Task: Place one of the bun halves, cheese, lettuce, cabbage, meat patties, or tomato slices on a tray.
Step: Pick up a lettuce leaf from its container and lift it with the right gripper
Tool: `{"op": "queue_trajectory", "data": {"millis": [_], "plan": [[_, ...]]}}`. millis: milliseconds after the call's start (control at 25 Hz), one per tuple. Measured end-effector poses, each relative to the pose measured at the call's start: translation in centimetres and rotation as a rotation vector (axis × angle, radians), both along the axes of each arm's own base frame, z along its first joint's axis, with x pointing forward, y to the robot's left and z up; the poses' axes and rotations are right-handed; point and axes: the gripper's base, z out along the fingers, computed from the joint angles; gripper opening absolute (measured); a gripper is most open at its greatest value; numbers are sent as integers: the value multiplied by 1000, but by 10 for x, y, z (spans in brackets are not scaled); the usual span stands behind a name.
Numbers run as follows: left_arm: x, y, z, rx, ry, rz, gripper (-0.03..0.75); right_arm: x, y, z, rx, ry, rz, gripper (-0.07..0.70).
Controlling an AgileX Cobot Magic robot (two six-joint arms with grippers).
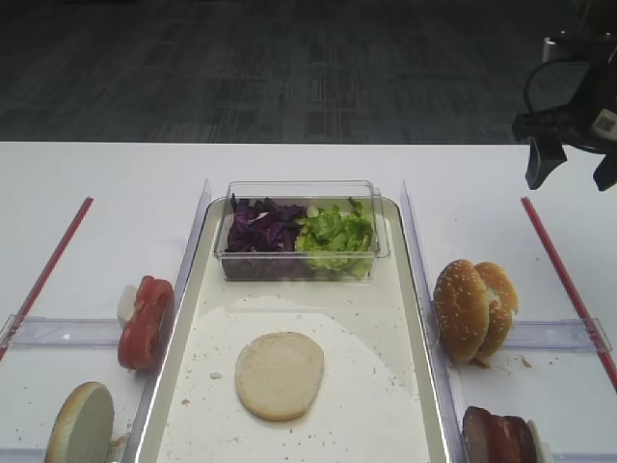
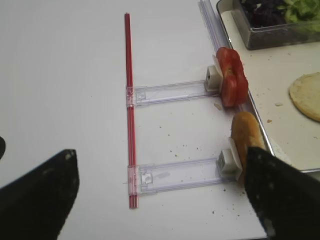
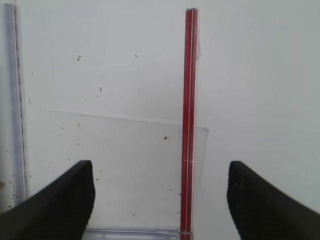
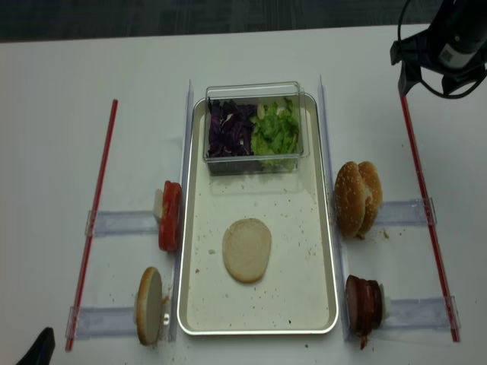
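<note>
The tray (image 1: 416, 289) holds one pale bun half (image 1: 280, 374) lying flat, and a clear tub with purple cabbage (image 1: 262, 227) and green lettuce (image 1: 335, 236). Left of the tray stand tomato slices (image 1: 145, 321) and a bun half (image 1: 82, 422) on edge. Two seeded bun halves (image 1: 472, 309) and the meat patties (image 1: 499, 436) stand on its right. Cheese is out of view. My right gripper (image 1: 571, 178) hangs open and empty at the far right, above a red strip (image 3: 190, 125). My left gripper (image 2: 161, 155) is open and empty over the table beside the edge-on bun half (image 2: 246, 135).
Red strips (image 1: 48, 265) (image 1: 564, 280) run along both sides of the table. Clear plastic holders (image 2: 175, 172) (image 1: 549, 335) reach from them to the tray and carry the food. The clear tub (image 1: 301, 193) fills the tray's far end. Crumbs dot the tray floor.
</note>
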Motion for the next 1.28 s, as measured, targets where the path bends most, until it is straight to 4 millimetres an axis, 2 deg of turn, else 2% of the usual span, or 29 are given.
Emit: {"op": "queue_trajectory", "data": {"millis": [320, 600, 840, 1040, 1280], "plan": [[0, 0, 0, 0, 0, 0, 617, 1, 1, -2, 10, 3, -1, 571], [0, 0, 0, 0, 0, 0, 617, 0, 3, -2, 27, 8, -2, 521], [0, 0, 0, 0, 0, 0, 617, 0, 8, -2, 38, 5, 21, 512], [0, 0, 0, 0, 0, 0, 617, -1, 40, -4, 32, 10, 121, 512], [0, 0, 0, 0, 0, 0, 617, -3, 85, -21, 29, 49, 239, 512]]}}
